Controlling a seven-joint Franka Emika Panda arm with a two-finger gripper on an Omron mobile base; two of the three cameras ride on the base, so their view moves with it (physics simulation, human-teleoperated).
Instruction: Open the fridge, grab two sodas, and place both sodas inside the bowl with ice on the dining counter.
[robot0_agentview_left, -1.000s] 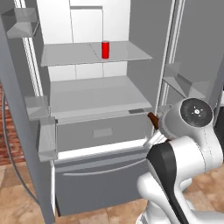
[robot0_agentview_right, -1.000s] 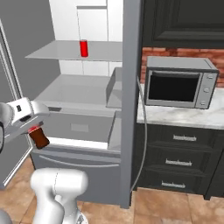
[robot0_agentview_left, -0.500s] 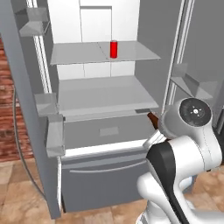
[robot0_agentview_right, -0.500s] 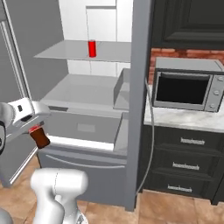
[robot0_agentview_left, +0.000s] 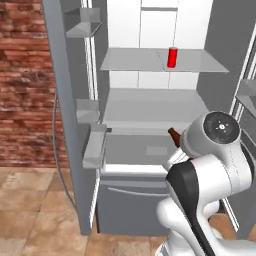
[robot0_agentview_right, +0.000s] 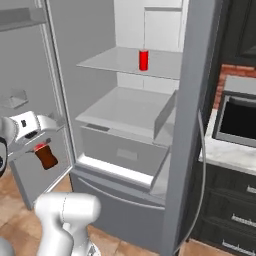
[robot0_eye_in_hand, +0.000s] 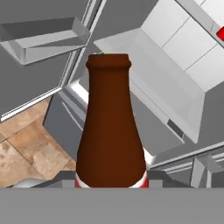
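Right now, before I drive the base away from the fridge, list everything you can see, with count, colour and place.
fridge: one, grey outside, white inside, doors open
can: one, red, upright on the upper fridge shelf
bottle: one, dark brown, outside the fridge, in the gripper
microwave: one, dark-fronted, on the pale counter to the fridge's right
cabinet drawers: dark, under that counter
brick wall: red-brown, left of the fridge
gripper: one, closed on the bottle
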